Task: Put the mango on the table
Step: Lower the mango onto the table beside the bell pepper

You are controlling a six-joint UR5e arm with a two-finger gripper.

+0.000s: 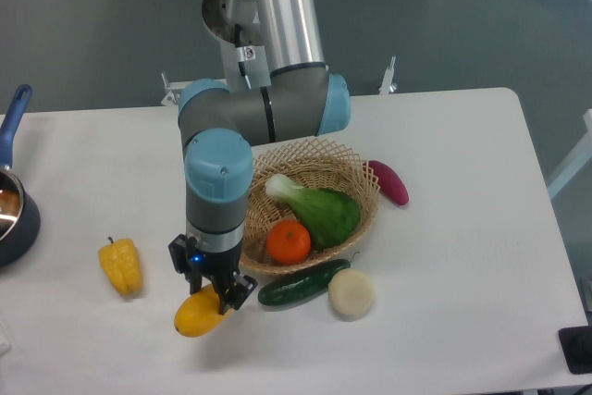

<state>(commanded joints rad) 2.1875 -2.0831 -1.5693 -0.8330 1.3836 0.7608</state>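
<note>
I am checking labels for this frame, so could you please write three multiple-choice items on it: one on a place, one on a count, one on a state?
1. Where is the mango?
A. in the basket
B. at the hand, left of the cucumber
C. beside the pot

2. How many items lie inside the basket?
A. two
B. four
C. none

3. What state is the hand in?
A. shut on the mango
B. open above the orange
C. out of view

Answers:
1 B: the mango sits under the hand, with the cucumber to its right.
2 A: only the orange and the green leafy vegetable are inside.
3 A: its fingers close around the mango's top.
</note>
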